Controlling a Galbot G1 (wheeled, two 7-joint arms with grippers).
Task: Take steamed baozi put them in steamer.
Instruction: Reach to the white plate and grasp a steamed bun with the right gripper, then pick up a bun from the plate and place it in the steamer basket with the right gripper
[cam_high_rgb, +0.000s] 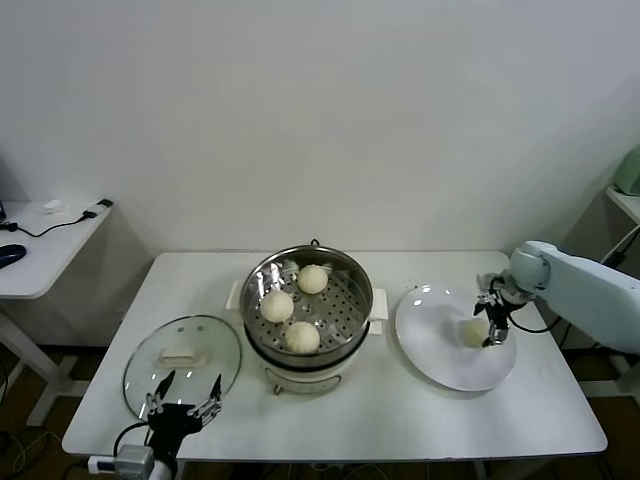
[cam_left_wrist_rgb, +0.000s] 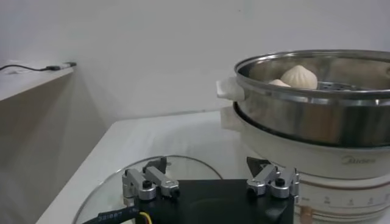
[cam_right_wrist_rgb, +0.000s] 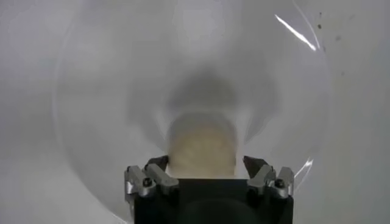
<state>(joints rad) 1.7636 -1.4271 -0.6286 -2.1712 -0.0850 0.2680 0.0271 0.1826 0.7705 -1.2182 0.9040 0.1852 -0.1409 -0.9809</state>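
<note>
While the right arm works alone at the plate, the risks gather around one soft bun.

Right gripper (cam_right_wrist_rgb: 206, 176): it hangs over the last steamed baozi (cam_right_wrist_rgb: 202, 148), fingers spread and released, one to each side of the bun, which lies between them and, as far as can be seen, untouched.

Grasp risk: the dough looks soft and domed; a hard squeeze would likely dent it, and a light or off-centre one would let it slip out from between the fingers.

Plate (cam_high_rgb: 440, 370): flat, white and glossy beneath the fingers; if one fingertip meets the bun first, it may slide across the plate rather than be caught.

Steamer (cam_high_rgb: 345, 268): well apart from the right fingers, toward the middle of the desk (cam_high_rgb: 520, 420), with three baozi (cam_high_rgb: 277, 305) already on its perforated floor.

Transfer risk: the steel rim stands high, so a low carry could knock the bun against it; the free room in the basket is limited, and a careless drop could land on a neighbour.

Left gripper (cam_high_rgb: 183, 402): parked farthest away at the near edge of the desk, fingers open and empty above the glass lid (cam_high_rgb: 150, 365).
</note>
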